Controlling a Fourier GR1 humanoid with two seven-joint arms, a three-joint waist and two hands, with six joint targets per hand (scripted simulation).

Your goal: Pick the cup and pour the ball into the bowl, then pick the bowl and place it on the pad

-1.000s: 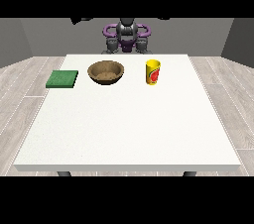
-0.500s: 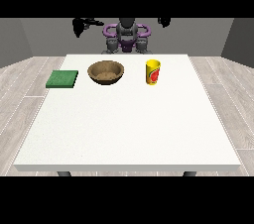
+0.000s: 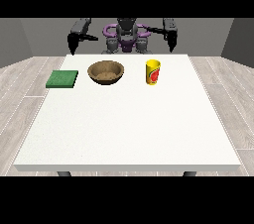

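The yellow cup (image 3: 153, 72) stood untouched on the white surface (image 3: 129, 129) beside the wooden bowl (image 3: 105, 72), green pad (image 3: 62, 79) beyond. Both hands (image 3: 73, 44) (image 3: 171, 42) hung raised; their fingers' state could not be told. A clumsy approach risked toppling the cup.

A single front view looks from across the table (image 3: 124, 129) toward the robot (image 3: 127, 37), which faces back into the lens from the far edge. The camera sits raised above the tabletop and tilts downward, so the whole white surface spreads out below, its near edge low in view and its far edge high. It stands well back: the robot appears small at the top, with grey walls behind it and wood floor showing on both sides of the table
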